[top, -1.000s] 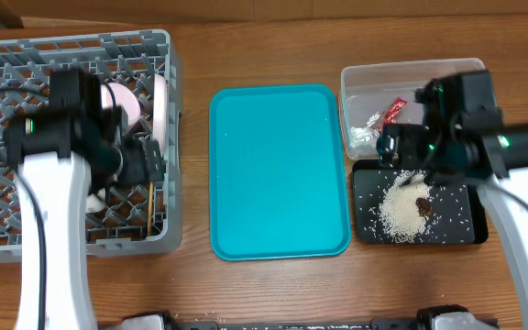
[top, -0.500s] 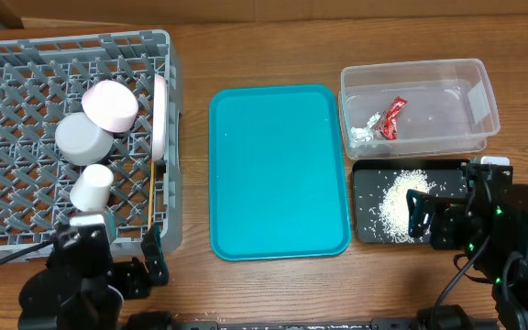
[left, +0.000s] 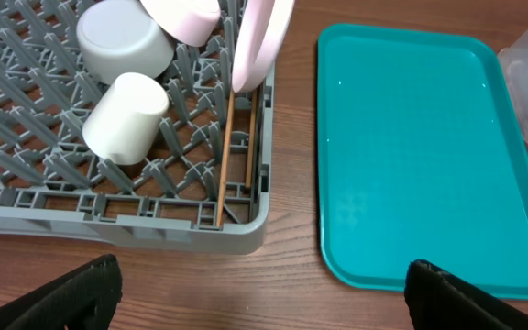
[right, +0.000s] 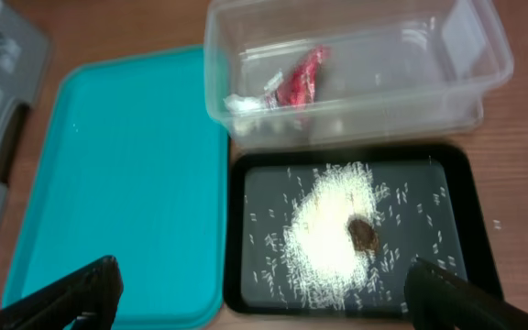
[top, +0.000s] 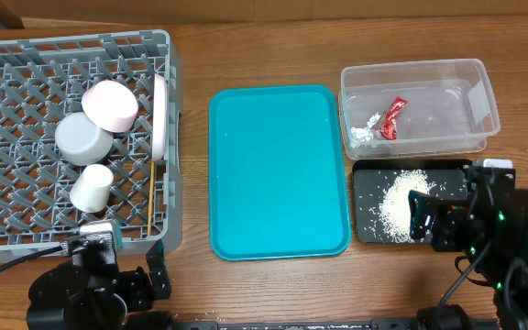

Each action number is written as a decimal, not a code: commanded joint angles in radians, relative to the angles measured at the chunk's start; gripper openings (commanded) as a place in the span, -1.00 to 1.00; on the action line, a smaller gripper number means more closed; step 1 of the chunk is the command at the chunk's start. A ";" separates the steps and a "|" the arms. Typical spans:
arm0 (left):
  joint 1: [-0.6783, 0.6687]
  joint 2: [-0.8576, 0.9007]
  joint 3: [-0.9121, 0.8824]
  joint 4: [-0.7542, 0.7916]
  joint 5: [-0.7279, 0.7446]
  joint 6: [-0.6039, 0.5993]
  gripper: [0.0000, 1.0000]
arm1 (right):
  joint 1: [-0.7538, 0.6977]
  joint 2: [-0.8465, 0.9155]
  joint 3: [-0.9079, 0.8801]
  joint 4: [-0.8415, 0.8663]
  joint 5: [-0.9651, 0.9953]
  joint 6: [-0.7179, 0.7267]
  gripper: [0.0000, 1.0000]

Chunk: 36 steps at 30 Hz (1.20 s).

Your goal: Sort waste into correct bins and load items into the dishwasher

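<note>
I am holding my left gripper (left: 259,286) and my right gripper (right: 259,280) with jaws spread wide, gripping nothing, the left hanging near the table's (top: 273,37) 6 o'clock edge and the right over the black tray. The wrapper (top: 392,117) is lying in the clear tub (top: 484,82) at 2 o'clock. The rice (top: 397,206) and brown lump (right: 363,234) are sitting in the black tray (top: 365,183) at 4 o'clock. The bowl (top: 83,139), small plate (top: 110,103) and cup (top: 92,187) are resting in the rack (top: 26,55) at 9 o'clock. What I am worrying about is a careless sweep. My right arm is hovering at the black tray's 4 o'clock corner, and a nudge there could be scattering loose grains over its low rim. The large plate (top: 160,115) is standing on edge along the rack's 3 o'clock wall, so a bump from my left arm could be tipping it. The cup is lying on its side and could be rolling, and the chopsticks (left: 225,156) beside that wall are looking thin enough to be slipping through the lattice. The teal tray (top: 278,170) is lying between us at the centre.
</note>
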 commanded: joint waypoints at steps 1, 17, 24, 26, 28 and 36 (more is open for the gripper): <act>-0.005 -0.008 -0.008 0.001 -0.006 -0.017 0.99 | -0.002 -0.114 -0.080 0.097 0.021 -0.011 1.00; -0.005 -0.008 -0.008 0.001 -0.006 -0.017 1.00 | -0.061 -0.666 -0.962 1.228 0.017 -0.026 1.00; -0.005 -0.008 -0.008 0.001 -0.006 -0.017 1.00 | -0.127 -0.666 -1.066 1.121 -0.116 -0.104 1.00; -0.005 -0.008 -0.008 0.001 -0.006 -0.017 1.00 | -0.127 -0.666 -1.066 1.081 -0.115 -0.111 1.00; -0.005 -0.008 -0.008 0.001 -0.006 -0.017 1.00 | -0.127 -0.666 -1.066 1.084 -0.114 -0.111 1.00; -0.005 -0.008 -0.008 0.001 -0.006 -0.017 1.00 | -0.127 -0.666 -1.066 1.084 -0.114 -0.111 1.00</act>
